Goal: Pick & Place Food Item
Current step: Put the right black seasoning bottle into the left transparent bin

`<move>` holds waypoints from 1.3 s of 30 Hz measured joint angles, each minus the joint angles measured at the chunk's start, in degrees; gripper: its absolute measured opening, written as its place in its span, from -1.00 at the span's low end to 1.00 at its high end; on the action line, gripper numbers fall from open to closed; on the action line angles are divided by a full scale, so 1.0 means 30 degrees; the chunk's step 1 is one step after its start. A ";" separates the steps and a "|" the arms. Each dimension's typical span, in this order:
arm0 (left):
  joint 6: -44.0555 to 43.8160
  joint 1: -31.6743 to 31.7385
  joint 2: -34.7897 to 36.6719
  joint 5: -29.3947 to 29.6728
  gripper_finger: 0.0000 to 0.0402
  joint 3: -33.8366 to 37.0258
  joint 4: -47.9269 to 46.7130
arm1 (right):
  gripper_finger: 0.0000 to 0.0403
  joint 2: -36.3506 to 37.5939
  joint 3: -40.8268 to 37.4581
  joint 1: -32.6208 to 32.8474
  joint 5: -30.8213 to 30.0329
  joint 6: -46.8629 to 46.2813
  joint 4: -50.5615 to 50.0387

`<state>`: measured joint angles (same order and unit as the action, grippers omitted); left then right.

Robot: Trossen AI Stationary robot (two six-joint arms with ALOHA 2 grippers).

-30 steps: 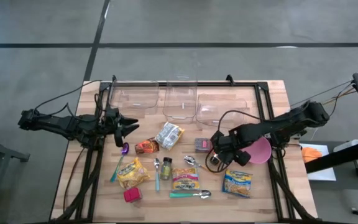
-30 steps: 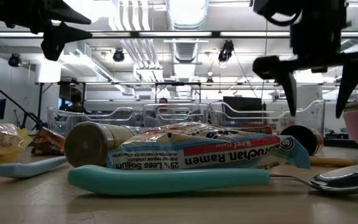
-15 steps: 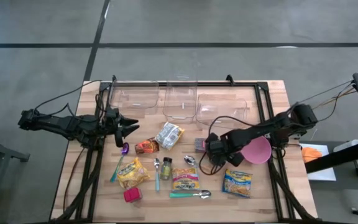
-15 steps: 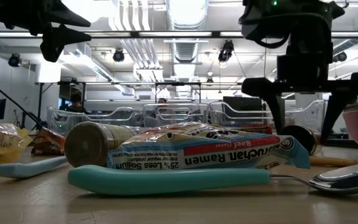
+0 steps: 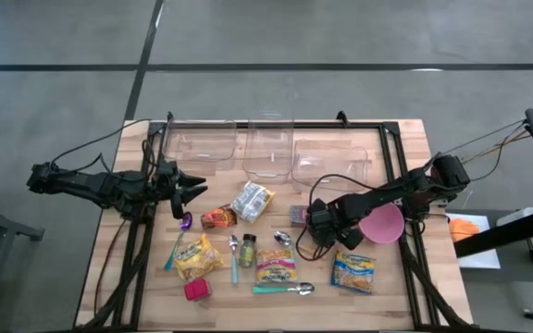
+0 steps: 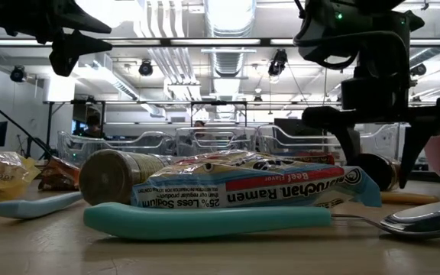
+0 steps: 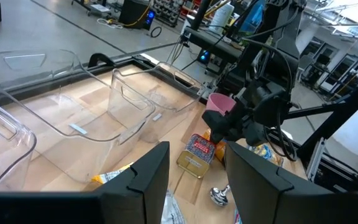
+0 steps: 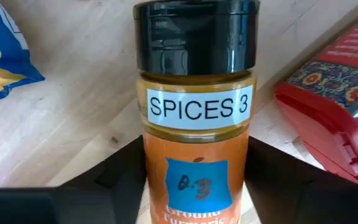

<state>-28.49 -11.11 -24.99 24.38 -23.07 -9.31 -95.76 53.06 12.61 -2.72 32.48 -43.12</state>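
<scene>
A spice jar (image 8: 196,118) with a black cap, orange powder and a "SPICES 3" label lies on its side on the wooden table, right of centre (image 5: 319,244). My right gripper (image 5: 323,228) points down over it. Its two fingers stand open on either side of the jar's body (image 6: 373,173). My left gripper (image 5: 196,188) hangs open above the table's left side, well away from the jar, with nothing between its fingers (image 7: 195,180). My right gripper comes at the jar from above, with its fingers (image 8: 124,167) across the jar and close to both sides of the glass body below the label. I cannot tell whether they touch it. The jar lies on the table.
A red tin (image 8: 334,115) lies just beside the jar and a pink bowl (image 5: 383,222) sits to its right. Ramen packs (image 5: 354,270), snack bags, spoons (image 6: 205,219) and a small jar (image 5: 248,250) cover the middle. Clear bins (image 5: 268,148) line the far edge.
My right gripper has come down over the spice jar, shifting slightly toward the table's left, and its fingers have narrowed a little around it. The jar has stayed where it was.
</scene>
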 joint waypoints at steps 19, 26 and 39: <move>0.0051 0.0000 0.0000 0.0000 -0.19 0.0000 -0.0004 | -0.29 0.0923 -0.0058 0.0008 0.1123 -0.3291 0.0187; -0.0007 0.0000 0.0000 -0.0005 -0.19 0.0000 0.0182 | -0.29 0.2919 -0.0058 0.0054 0.2117 -0.7169 0.0125; 0.0728 0.0007 -0.4072 -0.0537 -0.19 -0.4666 -0.2093 | -0.30 0.6353 0.0668 -0.0305 0.1665 -1.6396 0.2880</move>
<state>-26.31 -11.09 -37.21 22.77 -37.07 -15.59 -76.70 55.06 11.69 2.27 -16.71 -34.48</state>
